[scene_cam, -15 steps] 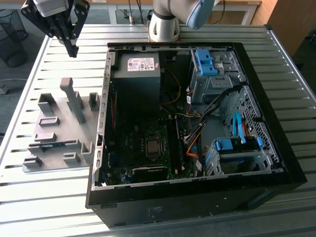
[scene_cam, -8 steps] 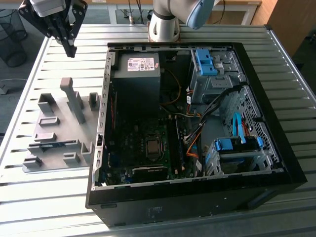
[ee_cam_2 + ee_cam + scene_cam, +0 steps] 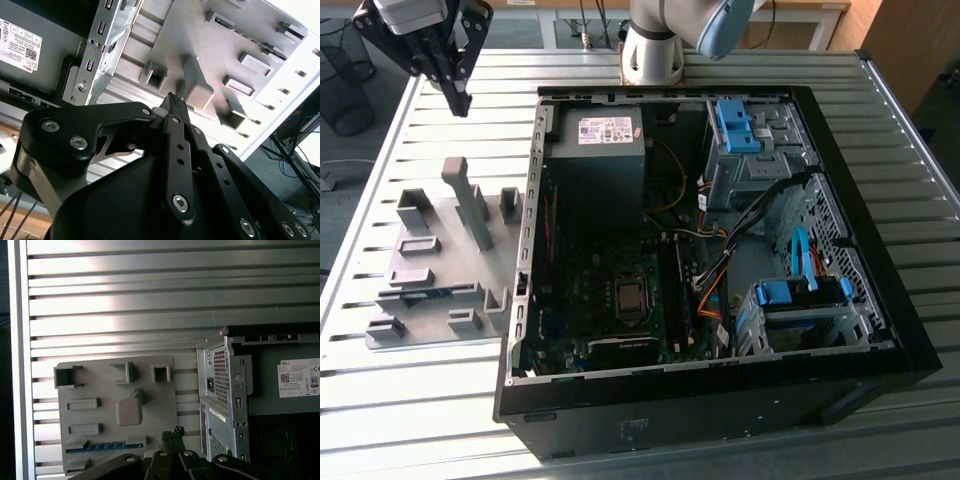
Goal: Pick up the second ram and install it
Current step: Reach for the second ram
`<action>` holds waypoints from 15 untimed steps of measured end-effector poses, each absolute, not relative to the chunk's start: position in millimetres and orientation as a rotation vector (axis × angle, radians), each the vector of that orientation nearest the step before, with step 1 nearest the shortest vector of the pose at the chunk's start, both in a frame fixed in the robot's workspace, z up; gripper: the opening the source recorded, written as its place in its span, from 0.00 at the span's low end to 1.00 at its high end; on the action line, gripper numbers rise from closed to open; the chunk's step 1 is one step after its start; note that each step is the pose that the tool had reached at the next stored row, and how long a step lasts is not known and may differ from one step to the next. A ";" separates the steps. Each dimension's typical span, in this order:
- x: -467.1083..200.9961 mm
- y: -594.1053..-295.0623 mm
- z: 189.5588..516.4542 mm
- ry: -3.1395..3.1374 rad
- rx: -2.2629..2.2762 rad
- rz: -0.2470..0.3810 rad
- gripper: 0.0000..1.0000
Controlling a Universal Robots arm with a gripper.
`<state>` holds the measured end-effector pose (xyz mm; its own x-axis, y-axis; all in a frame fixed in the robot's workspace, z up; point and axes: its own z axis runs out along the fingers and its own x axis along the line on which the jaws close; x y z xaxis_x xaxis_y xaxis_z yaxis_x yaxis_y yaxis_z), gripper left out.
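The slatted metal table (image 3: 420, 420) carries everything, and most of its middle is taken by an open black computer case (image 3: 720, 410) lying on its side with its circuit board, cables and bright blue drive-bay clips (image 3: 740, 125) exposed. The base of the arm (image 3: 655, 50) stands at the table's far edge, behind the case. Inside the case, toward that far end, sits the dark power supply (image 3: 595, 165) with a pale label on top. Just beside the case, on the exterior view's left, a grey holder plate (image 3: 440, 215) with raised blocks and slots lies flat on the table; the first wrist view looks down onto the same plate (image 3: 100, 425). The pincer (image 3: 460, 100) hangs in the air over the far corner of the table on the exterior view's left, beyond the plate, and touches nothing. Its black fingertips are drawn together to a narrow point with nothing held between them, as both wrist views show (image 3: 175, 100) (image 3: 172, 432). The second ram (image 3: 432, 293) rests on edge in a long slot near the plate's near end, a thin blue-green strip (image 3: 102, 446), well apart from the pincer.
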<state>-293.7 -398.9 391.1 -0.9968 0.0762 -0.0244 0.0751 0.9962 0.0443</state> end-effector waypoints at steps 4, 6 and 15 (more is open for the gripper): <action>-295.8 -398.9 391.0 3.112 0.118 0.068 0.10; -296.8 -398.9 391.0 3.112 0.118 0.068 0.10; -300.9 -398.9 390.8 3.113 0.118 0.068 0.10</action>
<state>-300.9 -398.9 390.8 -0.9968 0.0762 -0.0244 0.0751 0.9962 0.0444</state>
